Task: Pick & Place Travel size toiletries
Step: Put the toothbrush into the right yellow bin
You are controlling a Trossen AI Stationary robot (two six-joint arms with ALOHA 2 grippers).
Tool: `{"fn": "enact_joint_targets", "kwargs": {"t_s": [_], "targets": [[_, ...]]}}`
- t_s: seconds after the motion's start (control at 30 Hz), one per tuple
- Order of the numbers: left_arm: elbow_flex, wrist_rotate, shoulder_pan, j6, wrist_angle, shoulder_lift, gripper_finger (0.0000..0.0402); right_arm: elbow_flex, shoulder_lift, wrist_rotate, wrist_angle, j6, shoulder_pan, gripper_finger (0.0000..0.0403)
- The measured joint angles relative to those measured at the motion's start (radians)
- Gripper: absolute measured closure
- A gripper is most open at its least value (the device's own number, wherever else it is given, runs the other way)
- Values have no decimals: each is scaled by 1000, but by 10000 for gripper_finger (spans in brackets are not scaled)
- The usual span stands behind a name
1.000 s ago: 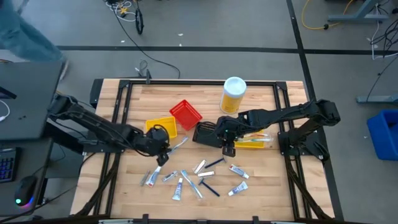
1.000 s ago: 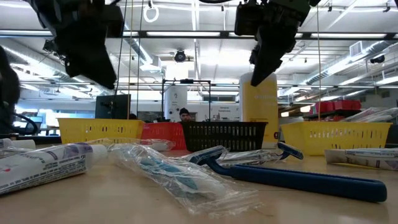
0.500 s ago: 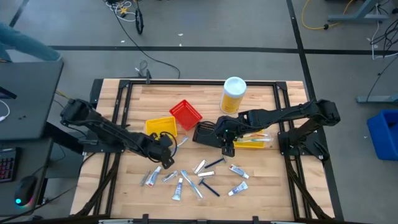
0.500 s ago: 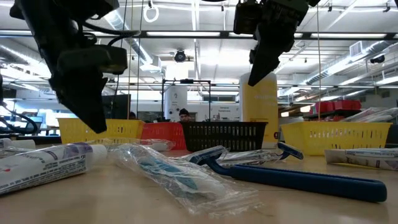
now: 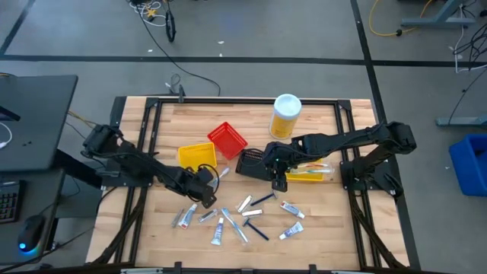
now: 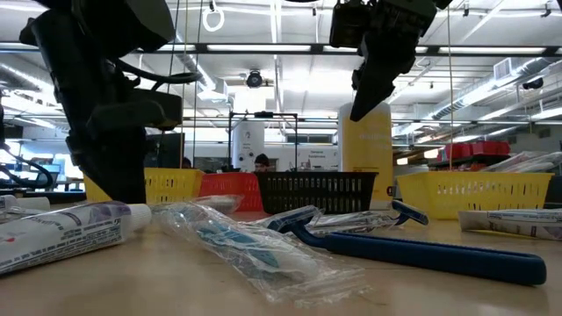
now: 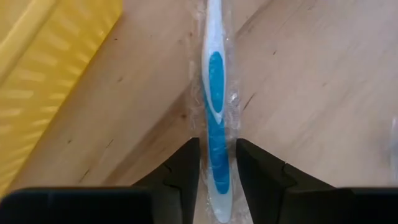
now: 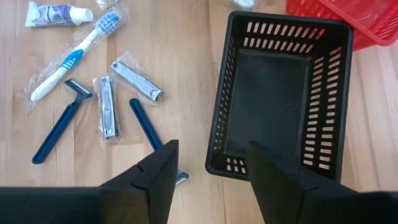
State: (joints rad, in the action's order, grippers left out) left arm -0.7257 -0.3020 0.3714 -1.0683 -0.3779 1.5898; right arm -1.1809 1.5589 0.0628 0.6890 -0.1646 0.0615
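A blue-and-white toothbrush in a clear wrapper lies flat on the wood beside a yellow bin. My left gripper is open and low over it. Its fingers stand on either side of the handle end, pointing steeply down. In the high view this gripper is left of the table's middle. My right gripper hovers open and empty above the near rim of the black bin. More toiletries lie scattered toward the near edge: tubes, razors and wrapped brushes. My left gripper's fingers lie close along both sides of the toothbrush's handle end, coming from above. The toothbrush lies flat on the table. I cannot tell whether the fingers touch its wrapper.
A red bin, a yellow bin and the black bin stand in a row mid-table. Another yellow bin stands at the right. A big yellow bottle stands behind them. Bare wood lies along the far edge.
My left gripper has sunk toward the table and moved a little toward the near edge, ending low over the toothbrush beside the yellow bin. The toiletries lie where they were.
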Motion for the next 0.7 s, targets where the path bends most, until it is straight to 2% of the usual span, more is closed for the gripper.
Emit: {"fn": "enact_joint_targets", "kwargs": {"t_s": [0.13, 0.23, 0.53, 0.7], "targets": [[0, 3, 0, 1, 4, 0, 269, 0, 0, 0, 0, 0, 0, 215], [0, 5, 0, 1, 4, 0, 273, 0, 0, 0, 0, -1, 0, 214], [-1, 12, -1, 2, 9, -1, 377, 0, 0, 0, -8, -2, 0, 198], [0, 19, -1, -2, 5, -27, 387, 0, 0, 0, -28, 23, 0, 194]]}}
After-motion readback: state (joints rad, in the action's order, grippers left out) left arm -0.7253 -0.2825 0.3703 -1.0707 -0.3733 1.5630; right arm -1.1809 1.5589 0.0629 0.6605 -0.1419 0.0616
